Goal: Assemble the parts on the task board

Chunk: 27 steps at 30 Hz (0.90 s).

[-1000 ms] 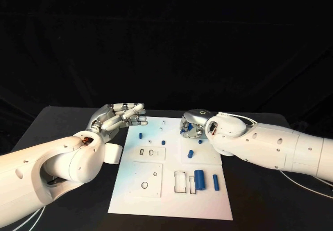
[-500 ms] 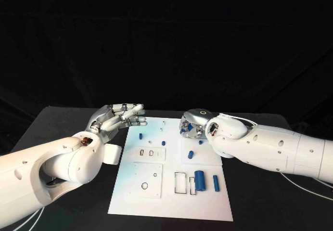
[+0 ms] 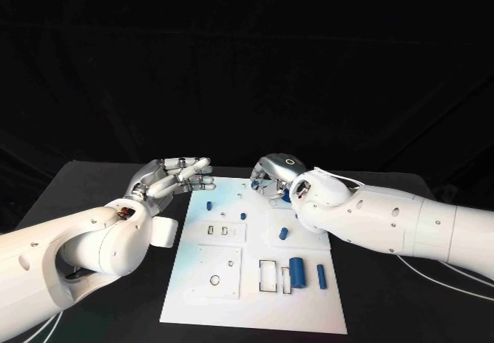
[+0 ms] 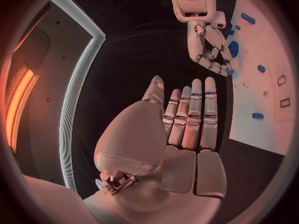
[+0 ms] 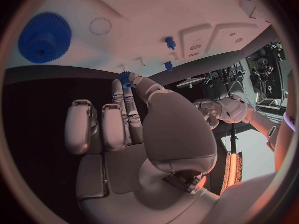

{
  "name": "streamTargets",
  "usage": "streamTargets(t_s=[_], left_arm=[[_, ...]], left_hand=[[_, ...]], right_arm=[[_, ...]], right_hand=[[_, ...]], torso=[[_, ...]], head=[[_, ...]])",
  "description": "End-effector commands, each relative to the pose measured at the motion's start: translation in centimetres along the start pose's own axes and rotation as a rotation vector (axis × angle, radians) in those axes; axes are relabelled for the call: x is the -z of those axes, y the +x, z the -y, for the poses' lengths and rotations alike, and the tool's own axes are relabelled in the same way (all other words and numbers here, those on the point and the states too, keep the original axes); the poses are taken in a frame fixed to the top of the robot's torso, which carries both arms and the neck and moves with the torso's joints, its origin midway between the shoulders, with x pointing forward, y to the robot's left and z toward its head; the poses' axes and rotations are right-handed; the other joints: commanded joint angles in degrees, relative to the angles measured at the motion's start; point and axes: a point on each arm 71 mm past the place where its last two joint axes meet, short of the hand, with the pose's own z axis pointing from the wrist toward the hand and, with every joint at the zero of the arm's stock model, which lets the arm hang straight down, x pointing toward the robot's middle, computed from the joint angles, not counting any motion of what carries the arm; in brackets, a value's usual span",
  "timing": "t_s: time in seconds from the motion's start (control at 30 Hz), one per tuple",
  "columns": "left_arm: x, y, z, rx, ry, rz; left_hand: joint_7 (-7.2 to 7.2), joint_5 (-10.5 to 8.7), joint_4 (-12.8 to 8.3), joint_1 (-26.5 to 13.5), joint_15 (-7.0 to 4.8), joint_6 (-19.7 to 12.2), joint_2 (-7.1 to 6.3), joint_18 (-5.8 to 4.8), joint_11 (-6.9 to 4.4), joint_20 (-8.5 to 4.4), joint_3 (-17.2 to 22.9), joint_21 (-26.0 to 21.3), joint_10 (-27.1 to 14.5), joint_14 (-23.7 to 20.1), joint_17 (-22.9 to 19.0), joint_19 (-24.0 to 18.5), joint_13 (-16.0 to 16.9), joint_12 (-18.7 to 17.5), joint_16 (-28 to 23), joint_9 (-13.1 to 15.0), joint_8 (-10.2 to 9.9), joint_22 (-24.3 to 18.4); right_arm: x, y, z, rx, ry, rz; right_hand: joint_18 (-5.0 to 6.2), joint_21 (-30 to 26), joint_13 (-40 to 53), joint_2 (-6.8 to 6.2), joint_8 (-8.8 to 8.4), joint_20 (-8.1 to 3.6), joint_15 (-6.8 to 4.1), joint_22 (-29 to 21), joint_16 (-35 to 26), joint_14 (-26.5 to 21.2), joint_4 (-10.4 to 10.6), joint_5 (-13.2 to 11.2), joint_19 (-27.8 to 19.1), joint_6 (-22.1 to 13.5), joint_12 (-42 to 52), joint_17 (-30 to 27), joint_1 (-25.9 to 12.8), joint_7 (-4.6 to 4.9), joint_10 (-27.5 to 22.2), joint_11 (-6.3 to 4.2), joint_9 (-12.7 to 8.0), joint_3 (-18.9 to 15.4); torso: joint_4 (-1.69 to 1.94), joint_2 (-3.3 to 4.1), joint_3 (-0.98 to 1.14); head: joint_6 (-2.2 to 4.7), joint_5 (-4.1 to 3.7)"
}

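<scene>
The white task board [image 3: 258, 300] lies in the middle of the table, also seen as the task board [image 5: 156, 15] and the task board [image 4: 261, 119]. My right hand [image 3: 270, 179] hovers over its far end and pinches a small blue gear [image 5: 124, 78] between thumb and a fingertip. A large blue gear [image 5: 45, 36] sits on the board to the right of those fingers, and the same large gear [image 4: 233, 49] shows beside my right hand [image 4: 209, 45]. My left hand [image 3: 170, 179] floats off the board's far left corner, empty, fingers straight, as my left hand [image 4: 187, 124] confirms.
Loose blue parts lie on the board: a thick cylinder [image 3: 296, 270], a thin pin [image 3: 320, 275], a short peg [image 3: 283, 231] and two small pieces [image 3: 209, 205] near the far left. Raised white plates with slots [image 3: 225, 230] occupy the board's left half.
My right hand has lifted and moved toward the board's far end and slightly left. My left hand has barely shifted.
</scene>
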Motion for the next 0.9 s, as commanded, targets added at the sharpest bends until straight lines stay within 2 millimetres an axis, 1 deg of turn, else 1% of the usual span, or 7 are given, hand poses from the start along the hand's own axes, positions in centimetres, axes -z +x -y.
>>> streamTargets(t_s=[0.03, 0.1, 0.3, 0.6, 0.7, 0.8, 0.9], left_arm=[[-0.1, 0.3, 0.1, 0.015, 0.005, -0.017], [-0.1, 0.3, 0.1, 0.016, 0.005, -0.018], [-0.2, 0.4, 0.1, 0.017, 0.004, -0.020], [-0.2, 0.6, 0.1, 0.019, 0.004, -0.024], [-0.2, 0.7, 0.1, 0.019, 0.004, -0.026], [-0.3, 0.7, 0.1, 0.019, 0.004, -0.025], [-0.3, 0.6, 0.1, 0.018, 0.003, -0.025]], left_hand=[[0.33, -0.01, -0.09, -0.48, 0.16, -0.01, 0.21, 0.10, 0.29, 0.03, -0.31, 0.23, -0.09, -0.11, 0.07, -0.12, -0.06, -0.21, -0.16, -0.07, -0.21, 0.10], [0.34, -0.01, -0.11, -0.48, 0.17, -0.03, 0.21, 0.10, 0.30, 0.03, -0.31, 0.23, -0.10, -0.13, 0.08, -0.14, -0.06, -0.23, -0.19, -0.08, -0.23, 0.09], [0.54, 0.00, -0.19, -0.49, 0.28, -0.25, 0.17, 0.09, 0.45, 0.09, -0.36, 0.25, -0.35, -0.25, 0.17, -0.31, -0.07, -0.48, -0.39, -0.11, -0.46, 0.09], [0.56, 0.00, -0.21, -0.49, 0.29, -0.28, 0.17, 0.09, 0.47, 0.10, -0.36, 0.26, -0.38, -0.26, 0.19, -0.33, -0.07, -0.51, -0.42, -0.11, -0.48, 0.09], [0.56, 0.00, -0.21, -0.49, 0.29, -0.28, 0.17, 0.09, 0.47, 0.10, -0.36, 0.26, -0.38, -0.26, 0.19, -0.33, -0.07, -0.51, -0.42, -0.11, -0.48, 0.09], [0.56, 0.00, -0.21, -0.49, 0.29, -0.28, 0.17, 0.09, 0.47, 0.10, -0.36, 0.26, -0.38, -0.26, 0.19, -0.33, -0.07, -0.51, -0.42, -0.11, -0.48, 0.09], [0.56, 0.00, -0.21, -0.49, 0.29, -0.28, 0.17, 0.09, 0.47, 0.10, -0.36, 0.26, -0.38, -0.26, 0.19, -0.33, -0.07, -0.51, -0.42, -0.11, -0.48, 0.09]], right_arm=[[-0.5, -0.3, -0.1, -0.019, 0.012, 0.056], [-0.9, -0.1, -0.4, -0.026, 0.007, 0.052], [-1.6, 0.6, -0.8, -0.034, 0.000, 0.029], [-2.3, 1.3, -0.5, -0.032, 0.012, 0.014], [-2.4, 1.5, -0.4, -0.032, 0.014, 0.006], [-2.4, 1.7, -0.4, -0.032, 0.015, -0.002], [-2.4, 1.7, -0.3, -0.031, 0.018, -0.008]], right_hand=[[-0.57, 0.37, 0.66, 0.48, 0.09, -0.12, -0.20, 0.07, -0.06, 2.29, -0.23, 0.14, 0.46, 0.08, -0.22, 0.00, 0.90, 0.50, 0.12, 0.01, 0.04, 0.59], [-0.59, 0.44, 0.69, 0.48, 0.08, -0.11, -0.20, 0.19, 0.00, 2.30, -0.26, 0.18, 0.51, 0.06, -0.18, 0.08, 0.91, 0.52, 0.19, 0.01, 0.09, 0.67], [-0.58, 0.46, 0.70, 0.45, 0.03, -0.10, -0.18, 0.21, 0.03, 2.30, -0.24, 0.31, 0.49, -0.03, -0.17, 0.09, 0.84, 0.57, 0.18, 0.05, 0.14, 0.73], [-0.56, 0.43, 0.71, 0.42, 0.00, -0.09, -0.16, 0.15, -0.01, 2.28, -0.23, 0.39, 0.44, -0.08, -0.17, 0.00, 0.79, 0.59, 0.17, 0.07, 0.18, 0.76], [-0.55, 0.39, 0.71, 0.41, -0.01, -0.08, -0.16, 0.09, 0.00, 2.28, -0.22, 0.42, 0.39, -0.10, -0.17, 0.01, 0.77, 0.60, 0.16, 0.08, 0.19, 0.77], [-0.55, 0.38, 0.72, 0.41, -0.01, -0.08, -0.15, 0.07, -0.01, 2.28, -0.21, 0.44, 0.37, -0.10, -0.16, 0.00, 0.74, 0.60, 0.16, 0.09, 0.21, 0.78], [-0.54, 0.38, 0.72, 0.41, -0.01, -0.08, -0.15, 0.06, -0.01, 2.28, -0.20, 0.45, 0.36, -0.11, -0.16, -0.01, 0.72, 0.61, 0.17, 0.09, 0.22, 0.78]], torso=[[0.25, 0.09, -0.03], [0.18, 0.14, -0.03], [0.59, 0.26, -0.15], [0.59, 0.28, -0.19], [0.71, 0.29, -0.21], [0.46, 0.32, -0.12], [0.43, 0.33, -0.18]], head=[[-0.07, -0.11], [-0.07, 0.09], [-0.10, -0.07], [0.02, 0.13], [-0.04, 0.19], [-0.16, 0.68], [-0.22, 0.65]])
